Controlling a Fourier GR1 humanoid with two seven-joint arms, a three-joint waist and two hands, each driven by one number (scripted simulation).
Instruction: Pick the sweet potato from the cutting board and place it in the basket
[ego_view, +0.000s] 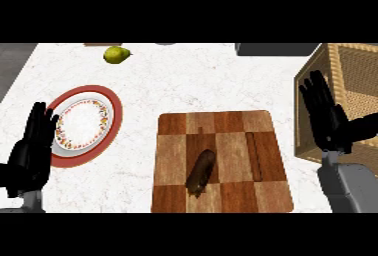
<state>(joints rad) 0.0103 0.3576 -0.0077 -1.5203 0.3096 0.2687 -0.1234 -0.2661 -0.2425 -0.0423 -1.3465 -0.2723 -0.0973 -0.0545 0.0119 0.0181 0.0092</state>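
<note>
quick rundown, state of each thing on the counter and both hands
sweet potato: lying on the cutting board, untouched
cutting board: flat on the counter, holding the sweet potato and a knife
basket: at the right edge, nothing seen inside
plate: on the counter at left, nothing on it
pear: loose at the far side
left hand: open, fingers straight, beside the plate
right hand: open, fingers straight, in front of the basket

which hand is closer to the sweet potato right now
Right, narrowly. The right hand is up and to the right of the sweet potato, in front of the basket. The left hand rests farther left, by the plate.
</note>
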